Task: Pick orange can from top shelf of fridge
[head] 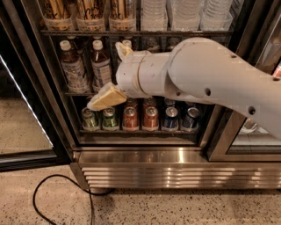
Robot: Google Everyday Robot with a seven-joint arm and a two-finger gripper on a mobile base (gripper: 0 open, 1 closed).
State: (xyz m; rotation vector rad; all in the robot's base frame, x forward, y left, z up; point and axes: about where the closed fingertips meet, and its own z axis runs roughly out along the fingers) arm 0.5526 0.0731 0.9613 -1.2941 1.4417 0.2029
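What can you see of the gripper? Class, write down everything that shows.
The gripper ends a white arm reaching in from the right, in front of the fridge, level with its middle shelf. Its two fingers look tan, flat and plastic, spread open with nothing between them: one points up beside the bottles, the other slants down over the short cans. It seems to touch nothing.

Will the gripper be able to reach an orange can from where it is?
Probably yes: nothing blocks the orange cans on the bottom shelf, but the open gripper hangs higher, by the bottles, and must come down.
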